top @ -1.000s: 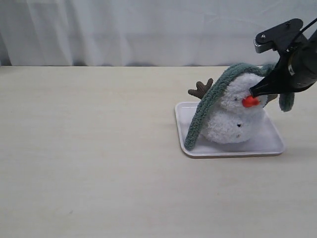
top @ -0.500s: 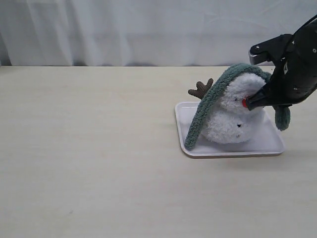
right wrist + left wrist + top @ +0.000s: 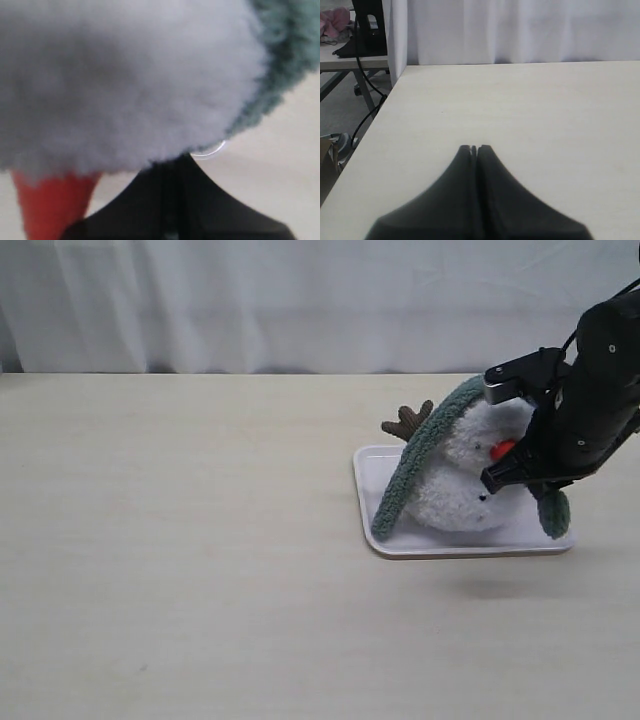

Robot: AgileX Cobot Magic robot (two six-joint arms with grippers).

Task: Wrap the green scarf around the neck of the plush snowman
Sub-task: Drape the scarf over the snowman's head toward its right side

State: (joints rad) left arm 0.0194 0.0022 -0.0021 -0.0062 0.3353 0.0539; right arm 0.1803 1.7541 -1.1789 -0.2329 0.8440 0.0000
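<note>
Downward and toward the left is how the right pincer (image 3: 488, 480) has travelled over the last second: it was up beside the orange nose (image 3: 502, 449) and now sits lower, its tip at the right side of the plush snowman (image 3: 452, 498). The free end of the green scarf (image 3: 415, 465) has dropped with it and now hangs by the right corner of the white tray (image 3: 470, 544), below the arm. The snowman sits on that tray, right of the table's (image 3: 200, 540) centre, with a brown twig arm (image 3: 406, 421) sticking out on its left. The scarf runs from the tray floor on the left, up over the head rather than round the neck, and down behind the arm on the right. In the right wrist view the pincer's two fingers are pressed together, nothing visible between them, with white fluff and the nose just ahead. The left pincer (image 3: 474, 148) is also closed on nothing, over bare table and well away from the toy. A pale curtain (image 3: 300, 300) hangs behind.
</note>
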